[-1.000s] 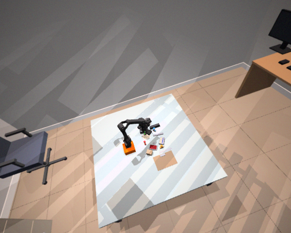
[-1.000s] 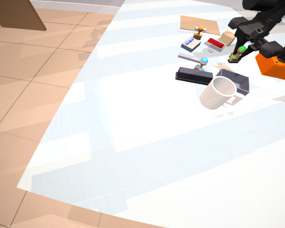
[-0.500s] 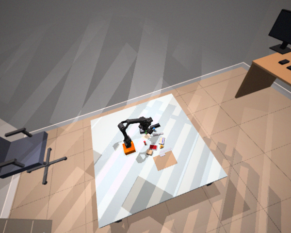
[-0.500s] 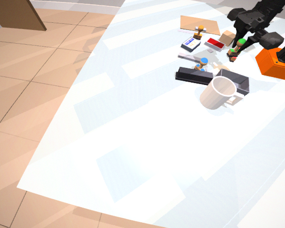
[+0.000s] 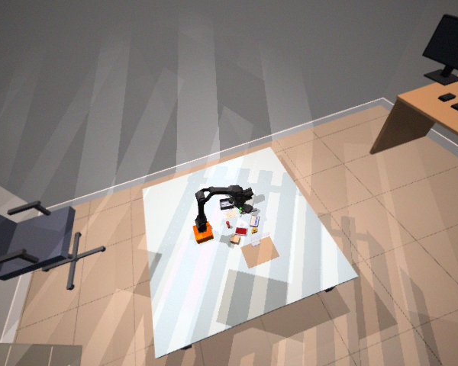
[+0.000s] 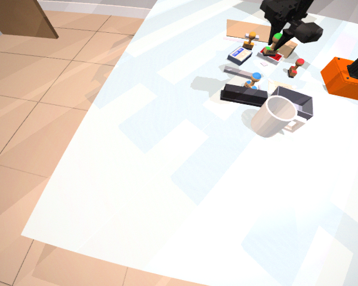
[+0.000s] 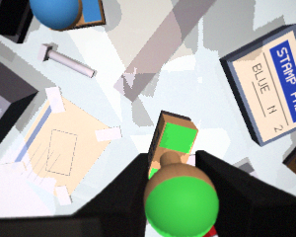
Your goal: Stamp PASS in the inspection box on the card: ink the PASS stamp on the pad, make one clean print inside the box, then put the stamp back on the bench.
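Glossy white bench (image 6: 148,172); black angular claw (image 7: 180,163) pinching wooden green-knobbed PASS stamp (image 7: 178,197), rectangular base down.

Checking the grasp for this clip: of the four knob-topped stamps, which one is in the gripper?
The green-knobbed stamp, clamped in the gripper over bare bench. The orange-, blue- and red-knobbed ones stand free on the table.

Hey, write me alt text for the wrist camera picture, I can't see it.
The hand grips a green-knobbed wooden stamp, held above the white bench. To the left lies a taped-down cream card whose outlined box shows no print; at right sits a pad labelled STAMP PAD BLUE, and a blue-knobbed stamp shows at top left.
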